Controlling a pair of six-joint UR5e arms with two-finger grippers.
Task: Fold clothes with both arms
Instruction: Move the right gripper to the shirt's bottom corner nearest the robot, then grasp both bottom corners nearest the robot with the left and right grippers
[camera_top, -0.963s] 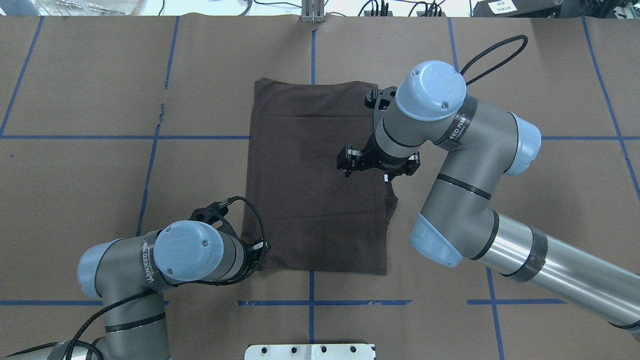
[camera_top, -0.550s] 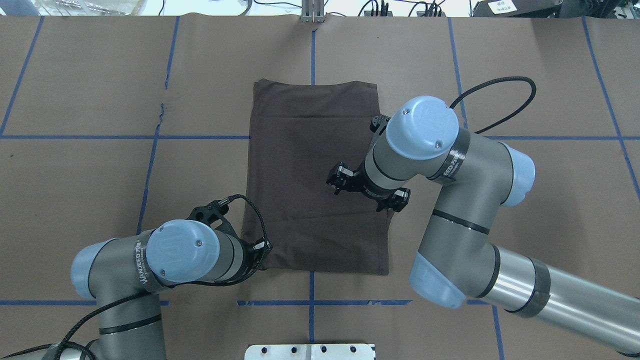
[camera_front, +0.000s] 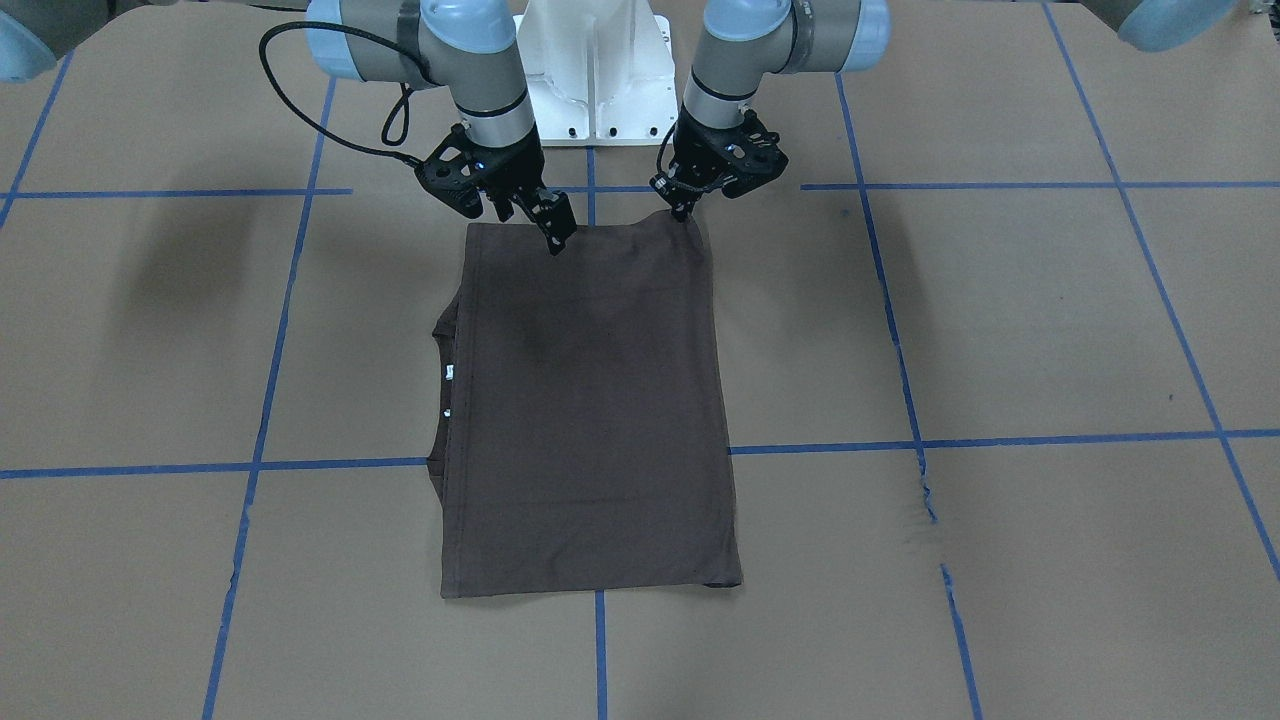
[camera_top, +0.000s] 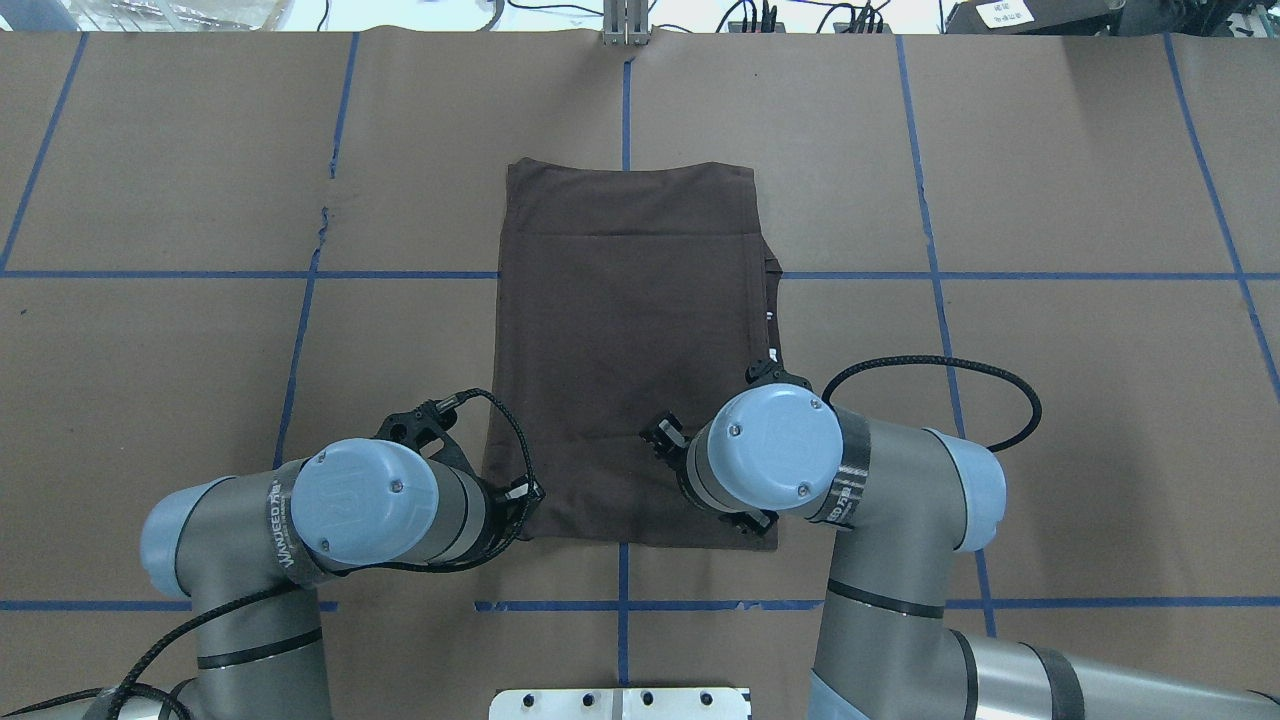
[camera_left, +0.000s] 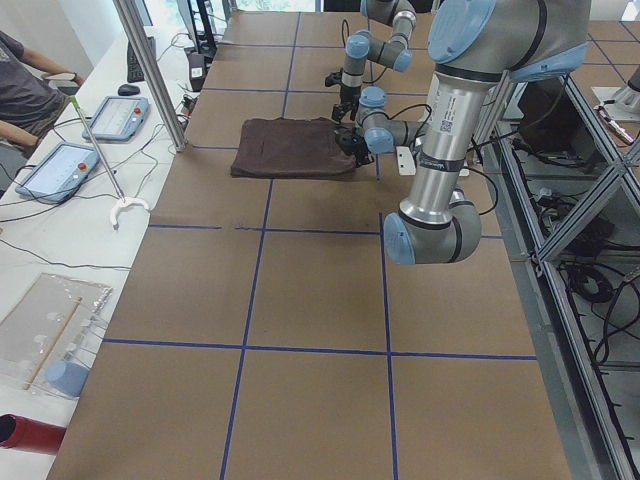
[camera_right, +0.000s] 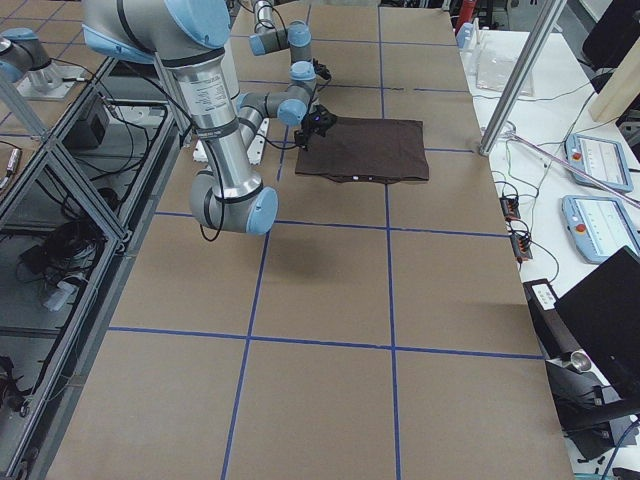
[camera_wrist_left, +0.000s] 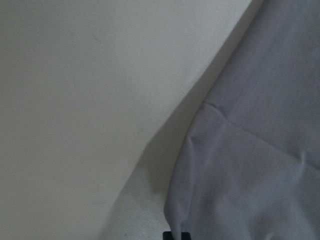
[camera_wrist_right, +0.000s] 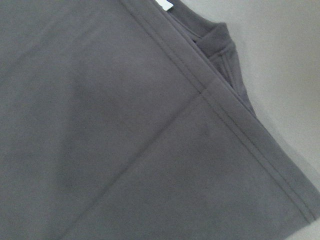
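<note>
The left pincer (camera_front: 688, 208) is pinching the near corner of the T-shirt (camera_front: 590, 400), and the cloth there is lifting slightly off the table (camera_front: 1000, 330). The right pincer (camera_front: 545, 228) is hovering just above the same near hem with its fingers apparently spread and gripping nothing. It is sitting inboard of its own corner, towards its partner. From both pincers the T-shirt is stretching away flat as a long folded rectangle. The collar (camera_front: 440, 330) and a white tag (camera_front: 450, 373) are peeking out along the edge on the right pincer's side. The step in hand looks like taking the second corner. To do it well, the right pincer should be sliding outward to that corner and catching every layer. Then both should be lifting level and carrying the hem over evenly, without tugging sideways.
</note>
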